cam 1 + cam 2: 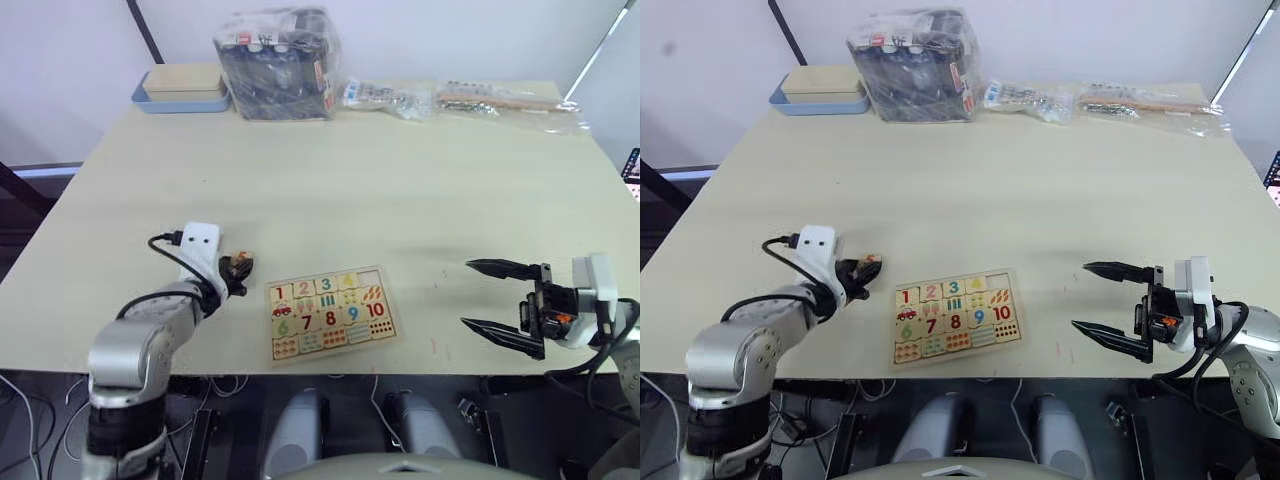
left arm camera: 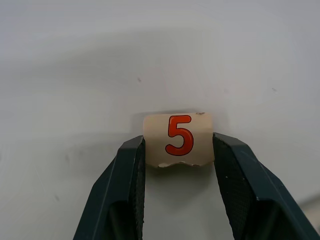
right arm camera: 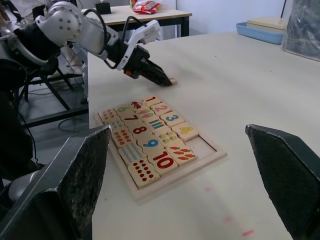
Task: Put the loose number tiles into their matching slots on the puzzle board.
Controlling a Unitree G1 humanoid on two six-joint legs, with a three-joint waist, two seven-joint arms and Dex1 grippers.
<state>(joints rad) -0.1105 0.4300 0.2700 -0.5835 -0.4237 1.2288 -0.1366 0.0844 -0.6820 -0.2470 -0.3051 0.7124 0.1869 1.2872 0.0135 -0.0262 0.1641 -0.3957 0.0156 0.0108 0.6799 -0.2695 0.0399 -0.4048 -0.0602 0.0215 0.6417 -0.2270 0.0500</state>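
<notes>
The puzzle board (image 1: 335, 347) lies near the table's front edge, between my arms. Tiles 1 to 4 sit in its top row, and the slot (image 3: 204, 145) beside the 4 is bare. Just left of the board, my left gripper (image 1: 243, 262) is low over the table, shut on a loose number tile (image 2: 180, 135) with a red 5. The tile is pressed between both fingers (image 2: 125, 190). My right gripper (image 1: 500, 297) hovers to the right of the board, open and holding nothing.
At the table's far left corner stands a blue tray with a wooden box (image 1: 180, 88). Beside it is a plastic-wrapped dark bundle (image 1: 278, 62), and clear bags of small parts (image 1: 400, 97) and sticks (image 1: 500, 100) lie along the back edge.
</notes>
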